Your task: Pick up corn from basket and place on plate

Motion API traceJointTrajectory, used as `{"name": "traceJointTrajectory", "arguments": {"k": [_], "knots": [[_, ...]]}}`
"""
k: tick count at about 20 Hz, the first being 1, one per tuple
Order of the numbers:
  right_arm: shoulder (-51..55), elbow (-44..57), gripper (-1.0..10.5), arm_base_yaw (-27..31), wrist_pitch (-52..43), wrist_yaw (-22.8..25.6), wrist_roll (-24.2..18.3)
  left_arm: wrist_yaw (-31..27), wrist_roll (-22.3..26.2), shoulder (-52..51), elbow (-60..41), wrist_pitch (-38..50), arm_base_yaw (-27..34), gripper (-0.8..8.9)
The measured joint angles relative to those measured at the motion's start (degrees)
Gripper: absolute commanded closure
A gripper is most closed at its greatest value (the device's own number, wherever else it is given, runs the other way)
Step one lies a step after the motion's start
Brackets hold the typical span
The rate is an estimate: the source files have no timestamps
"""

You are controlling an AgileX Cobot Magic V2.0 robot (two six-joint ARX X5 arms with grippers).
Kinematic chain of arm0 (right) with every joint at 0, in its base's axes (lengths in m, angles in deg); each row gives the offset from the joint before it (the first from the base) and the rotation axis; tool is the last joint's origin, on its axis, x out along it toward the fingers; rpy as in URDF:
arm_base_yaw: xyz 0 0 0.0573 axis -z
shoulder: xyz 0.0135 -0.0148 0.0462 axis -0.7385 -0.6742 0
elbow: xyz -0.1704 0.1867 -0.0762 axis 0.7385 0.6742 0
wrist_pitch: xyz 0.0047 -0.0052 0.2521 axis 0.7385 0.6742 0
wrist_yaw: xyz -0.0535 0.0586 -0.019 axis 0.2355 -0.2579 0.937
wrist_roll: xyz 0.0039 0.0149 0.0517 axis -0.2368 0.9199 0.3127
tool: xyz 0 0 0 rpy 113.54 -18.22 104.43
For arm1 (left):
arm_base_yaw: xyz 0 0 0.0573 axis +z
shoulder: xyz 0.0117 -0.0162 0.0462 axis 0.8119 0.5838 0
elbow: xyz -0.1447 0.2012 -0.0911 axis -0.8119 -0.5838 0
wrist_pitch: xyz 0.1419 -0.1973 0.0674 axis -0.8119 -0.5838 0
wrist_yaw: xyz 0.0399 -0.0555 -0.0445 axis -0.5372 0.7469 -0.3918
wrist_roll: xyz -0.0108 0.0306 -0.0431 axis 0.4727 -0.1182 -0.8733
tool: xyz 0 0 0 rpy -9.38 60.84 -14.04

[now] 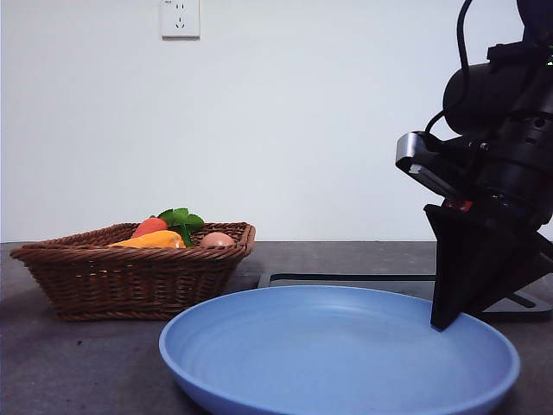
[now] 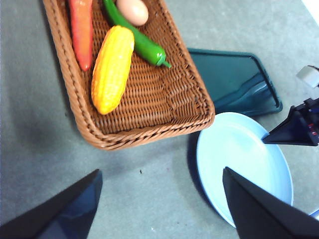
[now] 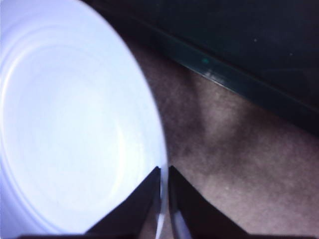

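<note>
We see a grey, matte table (image 1: 78,363) with a round, smooth, light-blue plate (image 1: 337,354) nearest the front camera. At about ten o'clock from the plate sits the basket (image 1: 130,277), brown woven wicker with flaring sides and a braided rim. Behind the plate, at roughly one o'clock, lies a flat dark rectangular tray (image 1: 346,279).

The right gripper (image 3: 164,196) is down at the plate's back-right edge, its black wedge-shaped jaws pinched together on the thin rim. The left gripper (image 2: 159,204) hangs high above the table between basket and plate, jaws spread wide and holding nothing.

The corn (image 2: 113,68), a bumpy, glossy yellow cob with blunt ends, lies flat on the basket floor, well apart from both grippers. Beside it we find a smooth orange carrot (image 2: 81,30), a shiny green pepper (image 2: 139,40) touching the cob's upper end, and a small tan egg (image 2: 132,11).
</note>
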Motion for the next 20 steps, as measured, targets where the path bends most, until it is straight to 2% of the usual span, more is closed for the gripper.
{"name": "traceJointTrajectory", "arguments": {"k": [4, 7, 10, 15, 18, 20], "knots": [[0.3, -0.7, 9.5, 0.0, 2.3, 0.0, 0.0, 0.0, 0.0, 4.8, 1.6, 0.5, -1.8, 4.28], [5.0, -1.7, 9.5, 0.2, 6.2, 0.3, -0.1, -1.3, 0.0, 9.6, 4.9, 4.4, -5.0, 4.28], [12.3, -3.1, 9.5, 0.4, 9.9, 0.3, -0.3, -6.7, 0.2, 16.1, 8.3, 6.4, -9.4, 4.28], [25.6, -3.1, 9.5, 0.4, 14.6, 0.2, -0.1, -18.1, 3.5, 30.0, 15.5, 7.8, -16.2, 4.28], [31.7, -3.1, 9.5, 0.4, 14.9, 0.2, 1.3, -24.3, 6.1, 39.3, 21.0, 8.1, -18.3, 4.28], [34.7, -3.1, 9.5, 0.4, 15.0, 0.2, 2.3, -25.9, 7.3, 45.0, 24.5, 8.1, -19.0, 4.28]]}}
